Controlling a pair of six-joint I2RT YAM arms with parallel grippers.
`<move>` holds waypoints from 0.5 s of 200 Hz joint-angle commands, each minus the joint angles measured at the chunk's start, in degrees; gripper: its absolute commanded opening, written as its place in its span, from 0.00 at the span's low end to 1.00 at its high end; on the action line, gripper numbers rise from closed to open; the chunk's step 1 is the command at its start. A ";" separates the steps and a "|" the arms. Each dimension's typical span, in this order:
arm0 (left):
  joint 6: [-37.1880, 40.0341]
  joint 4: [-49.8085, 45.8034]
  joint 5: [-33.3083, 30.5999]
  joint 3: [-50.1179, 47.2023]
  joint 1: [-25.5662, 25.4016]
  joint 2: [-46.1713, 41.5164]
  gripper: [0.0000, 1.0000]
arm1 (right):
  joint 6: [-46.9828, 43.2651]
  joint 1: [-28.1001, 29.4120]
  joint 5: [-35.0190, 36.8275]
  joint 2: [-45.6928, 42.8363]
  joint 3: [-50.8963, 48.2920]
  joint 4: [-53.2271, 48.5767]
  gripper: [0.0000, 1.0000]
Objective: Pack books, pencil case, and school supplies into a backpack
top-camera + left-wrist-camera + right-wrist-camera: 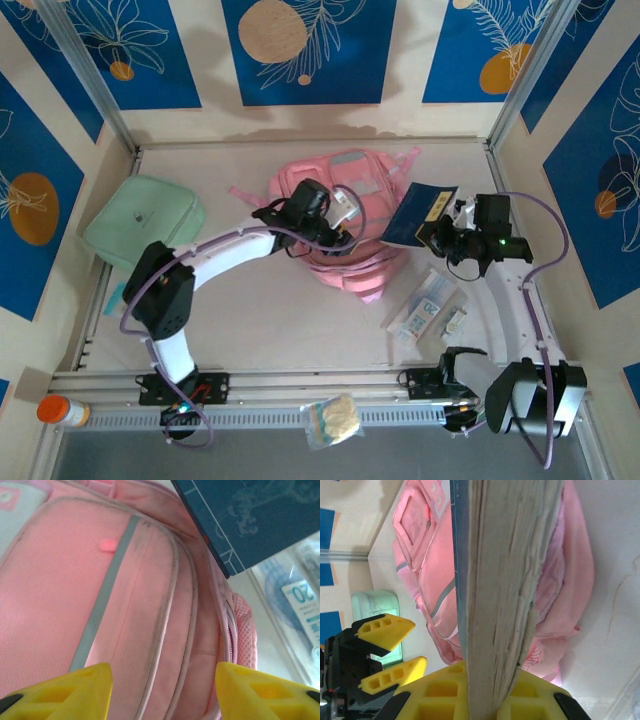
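Left pincer [162, 692] released, arm bent right over backpack [375, 180]. Right pincer [440, 238] grasping book [418, 215], arm extended, beside backpack.

orange-capped bottle [62, 411], blue patterned wall panels [308, 50]

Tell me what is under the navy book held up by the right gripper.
The navy book overhangs the pink backpack's edge at one corner; the rest hangs above the table. The patch directly beneath is covered from above, but the right wrist view shows the backpack there.
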 commanded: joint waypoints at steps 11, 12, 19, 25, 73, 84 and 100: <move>9.67 -8.54 -3.97 9.12 -2.70 6.95 0.57 | -0.95 -2.32 -1.74 -2.39 -0.83 -0.46 0.00; 9.77 -8.65 -4.05 9.33 -2.76 7.22 0.57 | -0.96 -2.39 -1.72 -2.39 -0.82 -0.51 0.00; 10.61 -9.33 -4.21 10.52 -3.12 8.59 0.58 | -1.06 -2.67 -1.43 -2.79 -0.98 -0.64 0.00; 11.29 -9.76 -4.37 11.26 -3.24 9.57 0.59 | -1.06 -2.81 -1.14 -3.04 -1.08 -0.56 0.00; 12.05 -13.25 -10.34 18.31 -3.26 16.88 0.58 | -1.39 -3.58 -1.60 -3.14 -1.57 -0.28 0.00; 11.95 -11.66 -11.60 17.63 -3.27 16.91 0.52 | -1.47 -3.70 -1.85 -3.25 -1.77 -0.22 0.00; 11.51 -9.93 -14.29 17.00 -3.26 16.77 0.42 | -1.63 -3.79 -2.04 -3.58 -1.85 -0.03 0.00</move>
